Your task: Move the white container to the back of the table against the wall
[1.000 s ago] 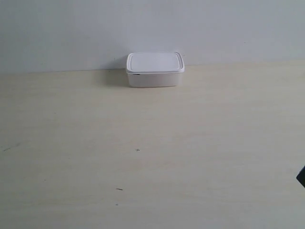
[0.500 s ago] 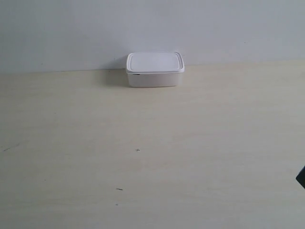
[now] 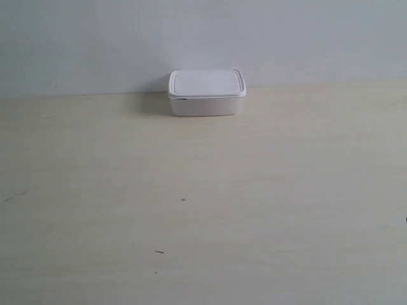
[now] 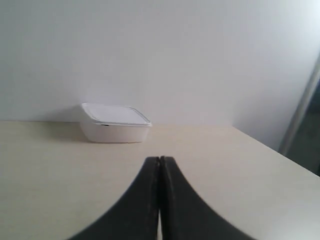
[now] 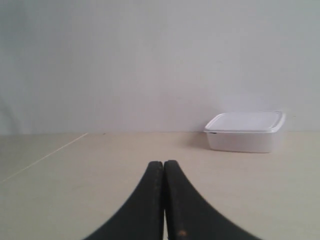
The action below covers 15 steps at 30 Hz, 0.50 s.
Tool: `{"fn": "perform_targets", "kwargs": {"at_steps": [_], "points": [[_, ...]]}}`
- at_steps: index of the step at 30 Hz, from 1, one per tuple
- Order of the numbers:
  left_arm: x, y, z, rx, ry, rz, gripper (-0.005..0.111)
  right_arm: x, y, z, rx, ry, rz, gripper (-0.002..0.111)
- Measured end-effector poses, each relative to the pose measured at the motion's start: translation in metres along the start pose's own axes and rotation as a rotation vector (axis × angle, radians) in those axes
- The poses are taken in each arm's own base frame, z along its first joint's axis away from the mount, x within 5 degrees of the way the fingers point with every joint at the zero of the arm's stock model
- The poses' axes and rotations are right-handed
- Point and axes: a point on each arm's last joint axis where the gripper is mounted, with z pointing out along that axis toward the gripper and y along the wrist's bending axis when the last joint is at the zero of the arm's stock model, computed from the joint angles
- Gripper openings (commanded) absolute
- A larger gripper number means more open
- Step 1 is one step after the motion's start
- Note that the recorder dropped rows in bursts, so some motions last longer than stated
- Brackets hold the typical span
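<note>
Above the table (image 4: 50, 170), the left gripper (image 4: 159, 161) has its two dark fingers (image 4: 142, 200) pressed flat together along a thin seam, with nothing held between them. Ahead of its tips and well apart from them stands the white container (image 4: 116, 124), upright, its flat rimmed lid (image 4: 115, 114) seated on top. Behind the box rises the plain pale wall (image 4: 160, 50).

The right gripper (image 5: 163, 163) is in the same state: both dark fingers (image 5: 145, 200) meet tip to tip, gripping nothing. The white container (image 5: 246, 131) lies well ahead of it and off to one side of the line the fingers point along, resting on the table (image 5: 250, 190) at the foot of the wall (image 5: 125, 60). A thin pale line (image 5: 45, 156) runs slantwise across the tabletop on the far side from the box.

In the exterior view the white container (image 3: 206, 93) sits at the back of the table (image 3: 267, 190), near the middle of its width, its long side parallel to the wall (image 3: 203, 32). Its rear edge reaches the line where tabletop and wall meet; whether it truly touches the wall cannot be told. A soft shadow falls beside it. A few small dark specks (image 3: 184, 199) mark the pale wood-grain surface nearer the camera, well apart from the box.
</note>
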Motion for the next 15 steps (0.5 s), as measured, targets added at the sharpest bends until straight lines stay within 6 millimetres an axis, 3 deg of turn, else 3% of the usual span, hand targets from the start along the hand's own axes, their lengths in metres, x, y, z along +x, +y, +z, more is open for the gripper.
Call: {"fn": "perform_targets", "kwargs": {"at_steps": [8,15], "points": [[-0.005,0.016,-0.001,-0.278,-0.082,0.018,0.0,-0.003,-0.013,0.001,0.215,-0.051,-0.007,0.0],[-0.007,0.024,-0.004,-0.42,-0.124,0.027,0.0,-0.005,-0.021,0.0,0.353,-0.082,-0.018,0.0]]}}
